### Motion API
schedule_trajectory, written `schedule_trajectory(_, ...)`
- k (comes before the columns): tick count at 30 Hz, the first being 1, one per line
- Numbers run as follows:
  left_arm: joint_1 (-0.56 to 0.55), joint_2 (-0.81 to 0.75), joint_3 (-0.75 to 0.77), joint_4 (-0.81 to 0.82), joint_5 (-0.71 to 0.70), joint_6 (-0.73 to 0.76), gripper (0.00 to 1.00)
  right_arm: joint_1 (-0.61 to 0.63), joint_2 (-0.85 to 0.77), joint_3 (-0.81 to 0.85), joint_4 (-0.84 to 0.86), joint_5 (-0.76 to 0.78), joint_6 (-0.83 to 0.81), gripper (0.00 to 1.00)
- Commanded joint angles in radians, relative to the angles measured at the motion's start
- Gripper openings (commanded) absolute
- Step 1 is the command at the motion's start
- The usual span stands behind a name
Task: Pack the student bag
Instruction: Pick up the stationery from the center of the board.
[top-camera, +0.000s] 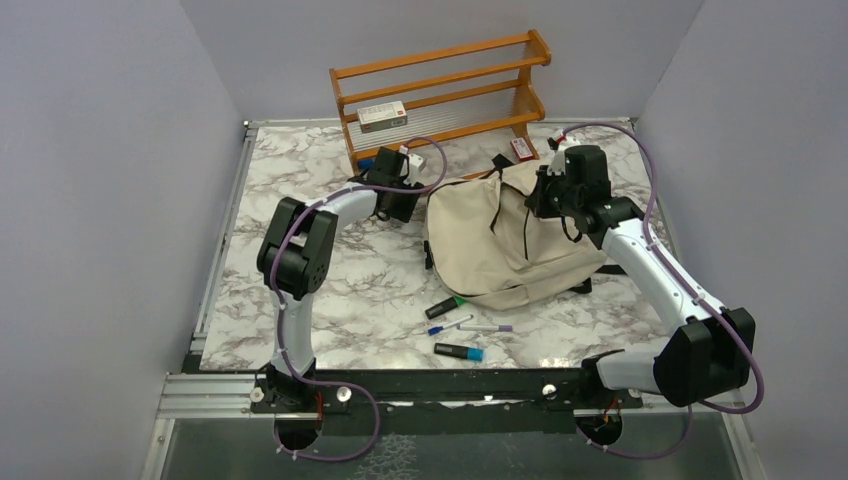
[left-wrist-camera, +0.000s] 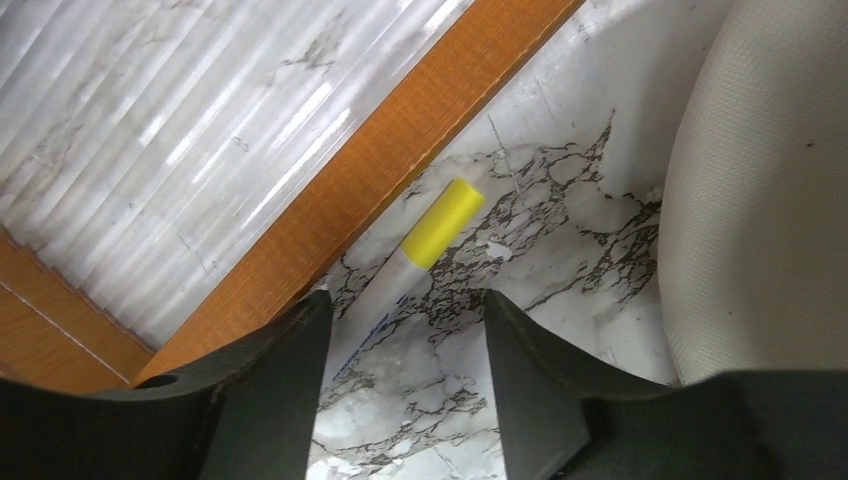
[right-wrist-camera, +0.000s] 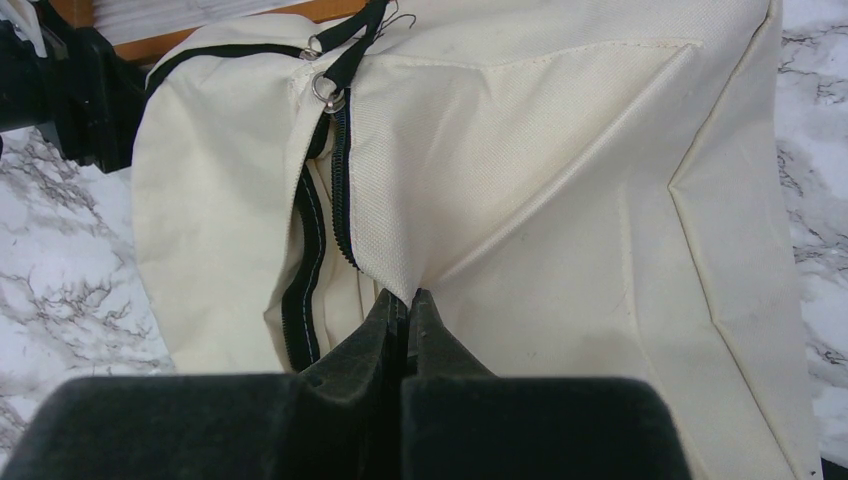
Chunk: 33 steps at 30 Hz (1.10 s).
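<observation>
We see right claw (right-wrist-camera: 405, 298) pinching student bag (top-camera: 500, 240) fabric, contents hidden; left claw (left-wrist-camera: 407, 305) gaping, empty, over yellow-capped marker (left-wrist-camera: 443, 222) beside it.

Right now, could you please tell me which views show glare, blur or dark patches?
Top external view: even light, soft shadows on the marble tabletop. Left wrist view: glare streaks the wooden rack's ribbed clear shelf; the left gripper is dark and soft-edged, the yellow-capped white marker crisp. Right wrist view: the right gripper is a near-black blur, the beige fabric backpack it pinches sharp.
</observation>
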Motion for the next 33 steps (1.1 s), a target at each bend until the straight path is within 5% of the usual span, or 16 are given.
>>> schedule_trajectory(1,0.013,-0.03,-0.026,-0.043,0.006,-0.003,0.54,0.002,-0.029,0.003,0.008,-0.025,0.004,0.01)
schedule_trajectory(17,0.001,-0.183,-0.144,-0.099,-0.01,-0.062,0.06,0.002,-0.012,0.007,0.028,-0.076,0.013,0.01)
schedule_trajectory(33,-0.078,-0.545,-0.096,-0.083,0.102,-0.356,0.0,0.002,-0.055,0.012,0.07,-0.055,0.029,0.01)
